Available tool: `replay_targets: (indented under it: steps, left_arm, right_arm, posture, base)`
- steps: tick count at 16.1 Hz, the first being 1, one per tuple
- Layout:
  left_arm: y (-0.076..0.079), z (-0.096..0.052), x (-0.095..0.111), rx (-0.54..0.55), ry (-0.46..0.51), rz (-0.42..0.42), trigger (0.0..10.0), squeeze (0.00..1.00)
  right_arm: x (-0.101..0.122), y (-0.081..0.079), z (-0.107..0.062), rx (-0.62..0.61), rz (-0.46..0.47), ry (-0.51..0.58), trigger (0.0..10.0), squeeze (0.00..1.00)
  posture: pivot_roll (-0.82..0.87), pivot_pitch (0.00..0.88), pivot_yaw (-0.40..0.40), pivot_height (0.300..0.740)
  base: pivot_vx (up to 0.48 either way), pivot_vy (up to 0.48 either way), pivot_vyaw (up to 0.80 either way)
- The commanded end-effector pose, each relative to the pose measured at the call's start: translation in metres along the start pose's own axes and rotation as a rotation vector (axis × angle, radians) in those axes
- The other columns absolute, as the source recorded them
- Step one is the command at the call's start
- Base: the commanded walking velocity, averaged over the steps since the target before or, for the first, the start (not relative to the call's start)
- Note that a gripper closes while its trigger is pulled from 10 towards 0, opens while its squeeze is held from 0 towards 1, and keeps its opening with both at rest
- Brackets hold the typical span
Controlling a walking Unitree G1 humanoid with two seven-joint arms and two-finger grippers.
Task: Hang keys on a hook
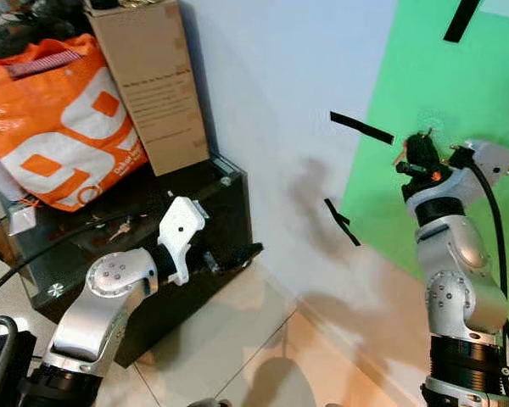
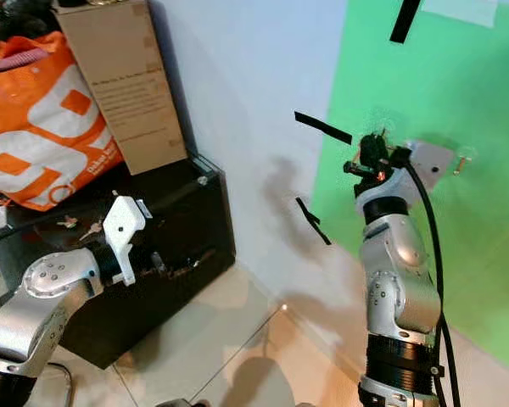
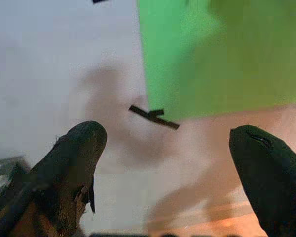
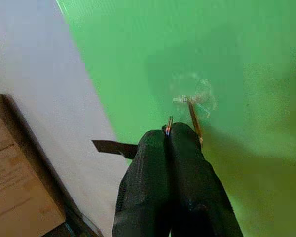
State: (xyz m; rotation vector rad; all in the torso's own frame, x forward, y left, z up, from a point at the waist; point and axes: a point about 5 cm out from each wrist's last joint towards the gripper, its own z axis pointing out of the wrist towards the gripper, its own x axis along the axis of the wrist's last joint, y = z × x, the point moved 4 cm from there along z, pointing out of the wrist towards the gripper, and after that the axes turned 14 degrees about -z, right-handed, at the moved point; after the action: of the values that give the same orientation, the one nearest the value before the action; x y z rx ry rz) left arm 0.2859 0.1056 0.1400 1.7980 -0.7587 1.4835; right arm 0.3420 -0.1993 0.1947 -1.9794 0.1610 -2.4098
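Nearest us, left gripper (image 3: 167,163) hangs low, fingers spread wide with nothing between them, beside the black cabinet (image 1: 195,229). We note the right gripper (image 4: 175,129) raised against the green wall panel (image 1: 458,93), fingers clenched on the keys (image 4: 193,118), which sit just at the clear hook (image 4: 190,96). Orange bag (image 1: 55,127) and cardboard box (image 1: 153,76) on cabinet.

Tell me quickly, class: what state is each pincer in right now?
Left pincer: open, holding nothing, low beside the black cabinet.
Right pincer: shut on the keys, raised at the clear hook on the green wall panel.
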Motion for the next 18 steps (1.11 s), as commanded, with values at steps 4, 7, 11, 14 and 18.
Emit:
replay_targets:
  steps: [4, 7, 11, 14, 18]
  left_arm:
    - [0.003, -0.001, 0.014, -0.021, 0.023, 0.005, 10.0, 0.0]
    - [0.006, 0.0, 0.017, -0.034, 0.027, 0.0, 10.0, 0.0]
    - [0.007, 0.001, 0.017, -0.042, 0.023, -0.004, 10.0, 0.0]
    - [0.008, 0.001, 0.018, -0.045, 0.02, -0.004, 10.0, 0.0]
    - [0.009, 0.0, 0.018, -0.048, 0.015, -0.005, 10.0, 0.0]
  right_arm:
    - [-0.006, 0.006, -0.004, -0.023, 0.03, -0.032, 10.0, 0.0]
    - [-0.005, 0.009, -0.006, -0.029, 0.049, -0.03, 10.0, 0.0]
    - [-0.005, 0.01, -0.009, -0.035, 0.065, -0.031, 10.0, 0.0]
    - [0.001, 0.011, -0.007, -0.031, 0.106, -0.002, 10.0, 0.0]
    - [0.005, 0.002, -0.006, 0.013, 0.121, 0.013, 10.0, 0.0]
  posture:
    - [-0.06, 0.0, 0.077, 0.74]
    - [-0.06, 0.0, 0.078, 0.74]
    - [-0.06, 0.0, 0.078, 0.74]
    - [-0.06, 0.0, 0.078, 0.74]
    - [-0.06, 0.0, 0.078, 0.74]
  base:
    - [0.0, 0.0, 0.0]
    - [0.0, 0.0, 0.0]
    - [0.0, 0.0, 0.0]
    - [0.0, 0.0, 0.0]
    - [0.0, 0.0, 0.0]
